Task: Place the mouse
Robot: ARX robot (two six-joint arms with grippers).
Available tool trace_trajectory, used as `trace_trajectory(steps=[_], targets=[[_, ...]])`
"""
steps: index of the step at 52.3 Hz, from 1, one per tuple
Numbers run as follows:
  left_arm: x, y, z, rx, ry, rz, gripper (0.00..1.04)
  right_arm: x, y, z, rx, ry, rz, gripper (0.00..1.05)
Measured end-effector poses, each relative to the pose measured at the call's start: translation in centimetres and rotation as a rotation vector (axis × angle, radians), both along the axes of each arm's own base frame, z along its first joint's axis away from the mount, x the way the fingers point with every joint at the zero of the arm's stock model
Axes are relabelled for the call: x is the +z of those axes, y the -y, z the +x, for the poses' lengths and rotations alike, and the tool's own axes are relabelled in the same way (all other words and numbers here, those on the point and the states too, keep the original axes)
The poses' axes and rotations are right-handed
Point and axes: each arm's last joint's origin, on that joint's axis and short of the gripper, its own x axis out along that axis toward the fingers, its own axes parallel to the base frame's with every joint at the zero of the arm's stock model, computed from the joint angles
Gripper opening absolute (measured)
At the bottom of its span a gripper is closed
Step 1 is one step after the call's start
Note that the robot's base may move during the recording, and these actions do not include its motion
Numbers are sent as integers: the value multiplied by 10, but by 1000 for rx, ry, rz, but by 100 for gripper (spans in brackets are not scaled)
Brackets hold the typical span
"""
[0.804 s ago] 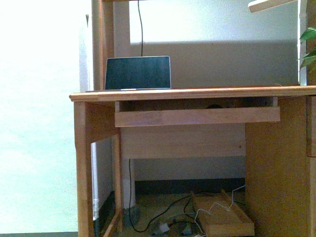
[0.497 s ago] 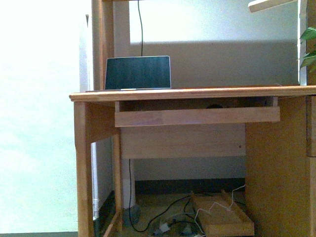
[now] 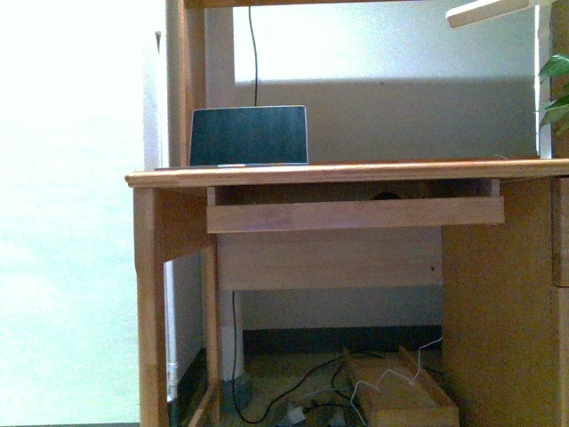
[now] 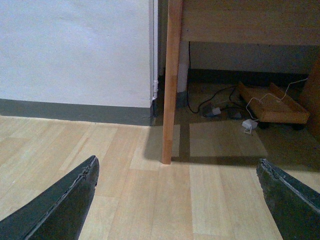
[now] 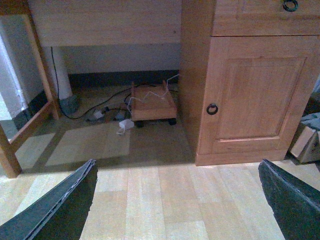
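Observation:
In the front view a small dark rounded shape, which looks like the mouse (image 3: 387,193), peeks over the front board of the pull-out tray (image 3: 356,214) under the desk top (image 3: 356,171); most of it is hidden. An open laptop (image 3: 249,135) stands on the desk at the left. Neither arm shows in the front view. My left gripper (image 4: 177,165) is open low over the wooden floor, facing the desk's left leg (image 4: 170,90). My right gripper (image 5: 176,165) is open with nothing in it, over the floor before the cabinet door (image 5: 255,95).
Under the desk lie cables (image 3: 302,387) and a low wooden wheeled stand (image 3: 400,396). The desk's right side is a cabinet with a ring handle (image 5: 212,109) and a drawer above. A white wall (image 4: 75,50) stands to the left. Plant leaves (image 3: 556,89) hang at the right edge.
The desk and laptop sit slightly lower in the front view than before, so that view has shifted up a little. Nothing on the desk has moved.

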Motion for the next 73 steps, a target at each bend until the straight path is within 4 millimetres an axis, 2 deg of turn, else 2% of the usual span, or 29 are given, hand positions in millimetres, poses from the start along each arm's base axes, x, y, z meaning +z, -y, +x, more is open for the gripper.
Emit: trace_trajectory(steps=[73], targets=[[0, 0, 0, 0, 0, 0, 97, 0, 0, 0, 0, 0, 0, 97]])
